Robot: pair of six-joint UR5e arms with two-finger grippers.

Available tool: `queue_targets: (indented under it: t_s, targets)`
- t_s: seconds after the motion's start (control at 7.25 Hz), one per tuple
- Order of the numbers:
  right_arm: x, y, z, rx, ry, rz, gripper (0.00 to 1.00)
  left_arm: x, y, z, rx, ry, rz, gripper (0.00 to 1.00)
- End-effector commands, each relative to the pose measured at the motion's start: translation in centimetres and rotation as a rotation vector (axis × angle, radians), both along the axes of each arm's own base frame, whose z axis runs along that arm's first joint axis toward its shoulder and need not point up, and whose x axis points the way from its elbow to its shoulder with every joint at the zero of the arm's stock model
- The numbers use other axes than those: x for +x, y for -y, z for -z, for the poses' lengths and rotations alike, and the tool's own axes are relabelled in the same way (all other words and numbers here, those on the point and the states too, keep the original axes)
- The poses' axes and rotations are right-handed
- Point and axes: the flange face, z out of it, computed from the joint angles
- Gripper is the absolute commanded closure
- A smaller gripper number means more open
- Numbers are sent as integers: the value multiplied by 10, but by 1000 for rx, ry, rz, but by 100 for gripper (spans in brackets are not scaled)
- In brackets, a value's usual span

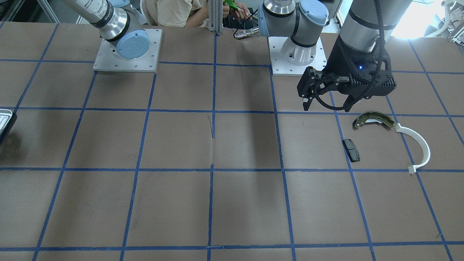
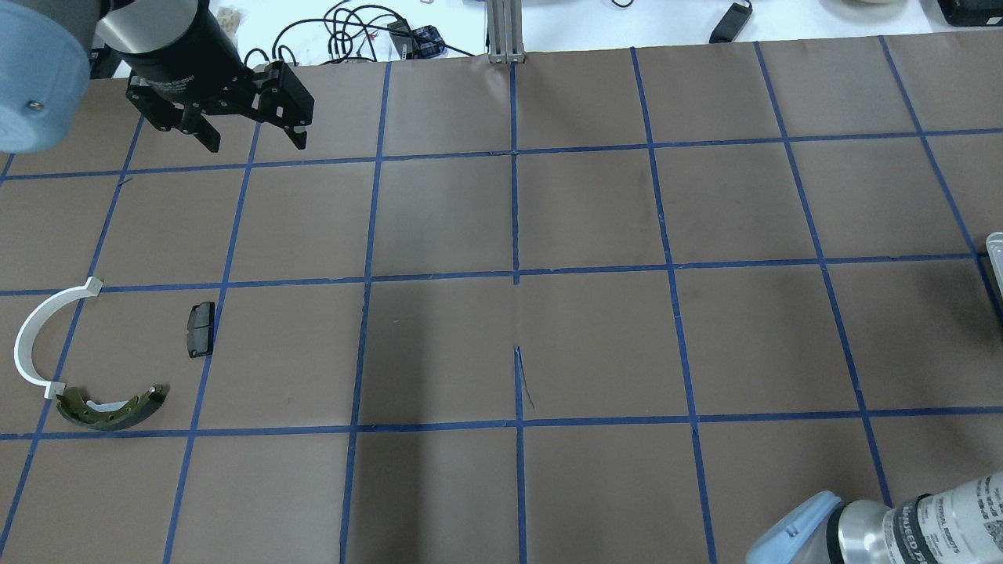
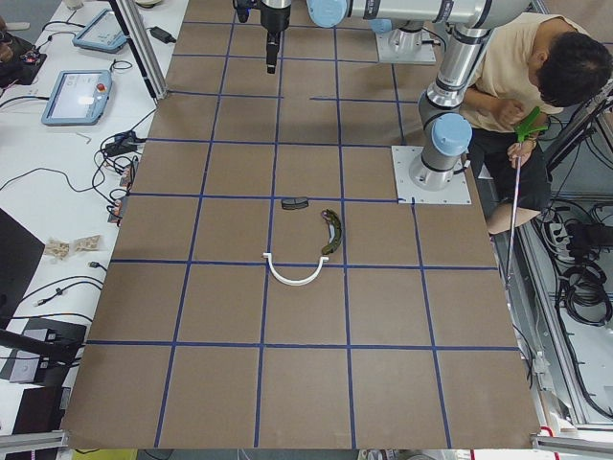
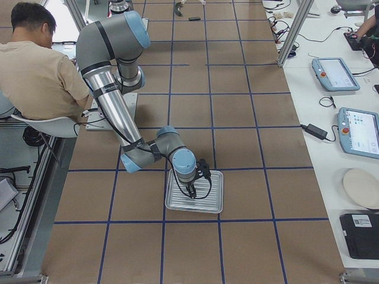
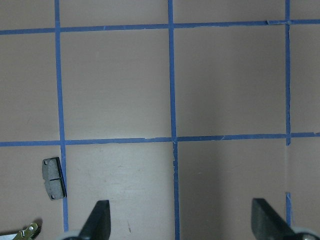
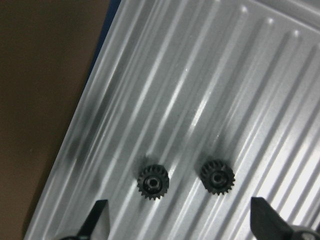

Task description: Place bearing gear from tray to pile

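From across the table, my left gripper (image 1: 327, 106) hangs above the brown paper well out from my left arm's base. Its jaws are spread wide with nothing between them. The pile lies to the right of it and counts three parts: one olive-brass brake shoe (image 1: 374, 120), one white plastic arc (image 1: 420, 145) and one black brake pad (image 1: 351, 149). One corner of the tray (image 1: 4, 121) shows at the far left edge, well apart from the pile.

From overhead, the three parts sit at the left. One end of the arc is just beside the shoe, and the pad lies apart to their right. My left gripper is farther out, over bare paper.

From the left end of the table, the pile lies mid-table. One person (image 3: 536, 86) sits behind my bases.

From the right end, my right gripper (image 4: 190, 188) reaches down over the tray's ribbed floor. The pile is far off at the top.

My left wrist camera shows two fingertips set wide apart over the blue grid, with the pad at the lower left.

My right wrist camera shows these jaws wide too, holding nothing. Two small black toothed gears lie side by side on the tray, the left-hand gear (image 6: 152, 182) and the right-hand gear (image 6: 217, 176). Both lie flat just beyond my fingertips.
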Motion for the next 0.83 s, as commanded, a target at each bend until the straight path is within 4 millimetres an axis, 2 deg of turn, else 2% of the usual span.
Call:
queue_targets:
  t_s: [0.0, 0.14, 0.28, 0.55, 0.69]
  targets:
    - [-9, 5, -10, -13, -40, -163, 0, -1, 0, 1, 1, 0, 2, 0]
    - [-16, 8, -15, -20, -69, -336, 0, -1, 0, 1, 1, 0, 2, 0]
    - [-17, 10, -19, -39, -96, -599, 0, -1, 0, 1, 1, 0, 2, 0]
    - [-11, 13, -5, -99, -96, -1050, 0, -1, 0, 1, 1, 0, 2, 0]
    - [-10, 14, -1, -124, -99, -1150, 0, -1, 0, 1, 1, 0, 2, 0]
